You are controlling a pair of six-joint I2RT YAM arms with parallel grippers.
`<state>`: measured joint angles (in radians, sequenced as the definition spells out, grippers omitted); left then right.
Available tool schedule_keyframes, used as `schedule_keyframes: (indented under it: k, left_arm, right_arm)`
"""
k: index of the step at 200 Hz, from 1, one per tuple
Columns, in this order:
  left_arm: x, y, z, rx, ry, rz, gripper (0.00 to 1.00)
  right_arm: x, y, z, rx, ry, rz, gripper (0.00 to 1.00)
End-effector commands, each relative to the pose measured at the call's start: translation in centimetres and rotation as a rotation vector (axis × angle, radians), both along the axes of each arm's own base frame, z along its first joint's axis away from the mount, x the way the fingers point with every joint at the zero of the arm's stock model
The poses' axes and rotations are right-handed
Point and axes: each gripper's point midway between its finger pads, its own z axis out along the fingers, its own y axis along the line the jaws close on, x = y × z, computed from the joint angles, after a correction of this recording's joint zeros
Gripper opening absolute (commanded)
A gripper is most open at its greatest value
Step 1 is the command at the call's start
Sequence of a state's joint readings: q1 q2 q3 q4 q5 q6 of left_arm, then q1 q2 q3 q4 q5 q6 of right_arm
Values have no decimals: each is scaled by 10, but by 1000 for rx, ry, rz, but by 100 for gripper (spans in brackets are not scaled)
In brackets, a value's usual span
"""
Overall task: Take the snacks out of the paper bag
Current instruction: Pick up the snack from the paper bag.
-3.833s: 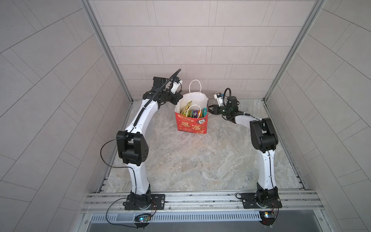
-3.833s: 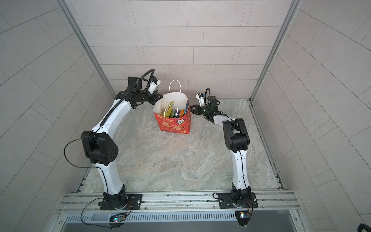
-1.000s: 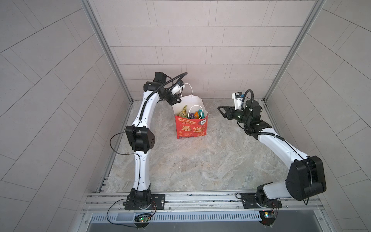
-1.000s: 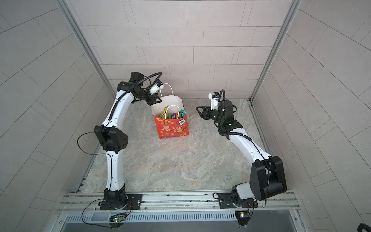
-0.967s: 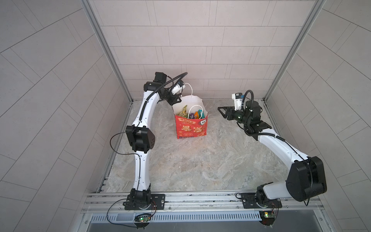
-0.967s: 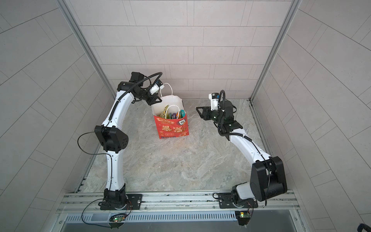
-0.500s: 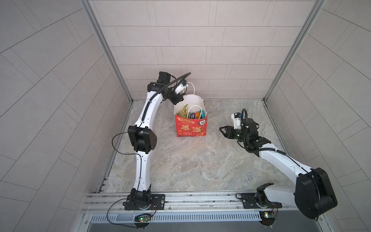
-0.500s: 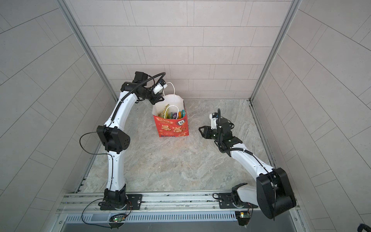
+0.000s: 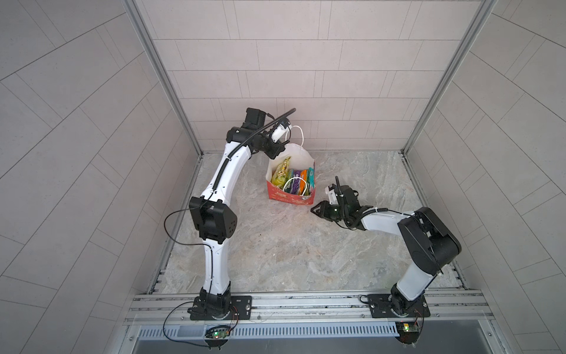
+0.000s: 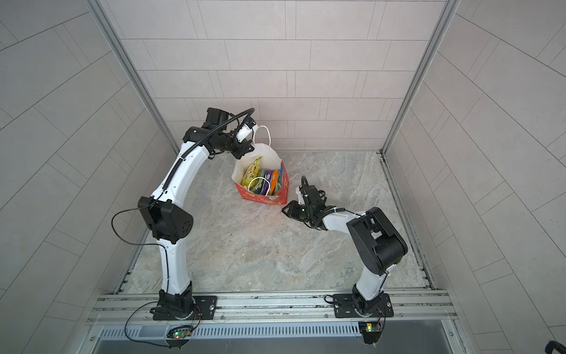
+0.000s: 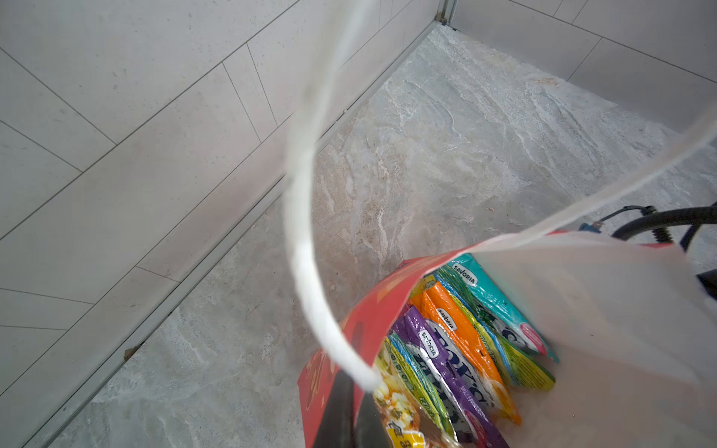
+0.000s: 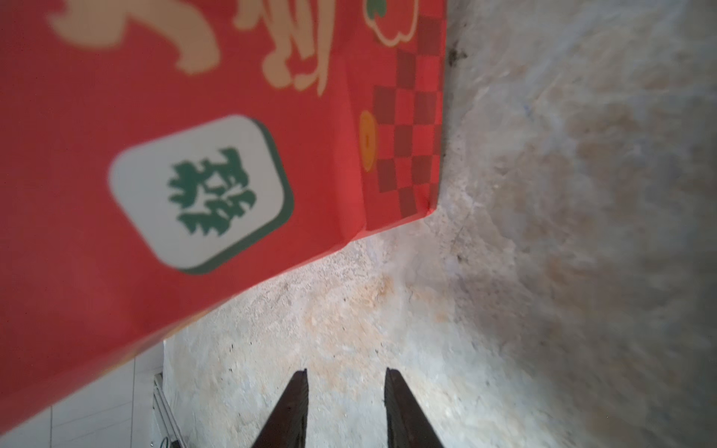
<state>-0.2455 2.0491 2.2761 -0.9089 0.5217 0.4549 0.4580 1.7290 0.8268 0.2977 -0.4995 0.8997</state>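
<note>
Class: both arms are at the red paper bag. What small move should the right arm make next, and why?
Probably ease the right gripper forward to the lower corner of the paper bag. Its jaws stand apart and empty just short of it, the left gripper pinches the rim, and the snacks sit inside.

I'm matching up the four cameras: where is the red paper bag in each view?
Top view: red paper bag just above centre.
Top view: above centre, slightly left.
Left wrist: picture's lower right, snacks inside.
Right wrist: fills picture's upper left.
Shared landmark: marbled floor around it.
</note>
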Motion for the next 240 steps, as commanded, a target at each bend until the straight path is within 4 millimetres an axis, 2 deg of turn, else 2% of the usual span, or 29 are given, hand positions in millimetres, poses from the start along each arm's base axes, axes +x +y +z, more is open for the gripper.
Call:
schedule_keyframes:
  k: [1,33,65,102,143,172,218,240]
  left_arm:
    - [-7,3,75,-78,-208,25,0]
    - [-13,8,68,-75,-240,49,0]
    - [-23,9,63,-90,-255,48,0]
    - [-35,6,53,-130,-268,34,0]
    - [-46,9,56,-159,-303,40,0]
    - [-41,13,56,-158,-351,70,0]
    - [-16,17,47,-136,-398,106,0]
    - [-16,13,42,-154,-397,91,0]
  right_arm:
    - [23,10,12,152,-16,-112,33]
    - [36,10,1,186,-26,-174,30]
    - [54,22,-6,226,-25,-182,29]
    - [73,27,-8,227,-54,-199,28]
    - [92,28,-6,219,-98,-215,28]
    - [119,26,6,260,-169,-230,28]
    - [173,11,27,292,-309,-253,28]
    - [196,8,35,286,-362,-225,28]
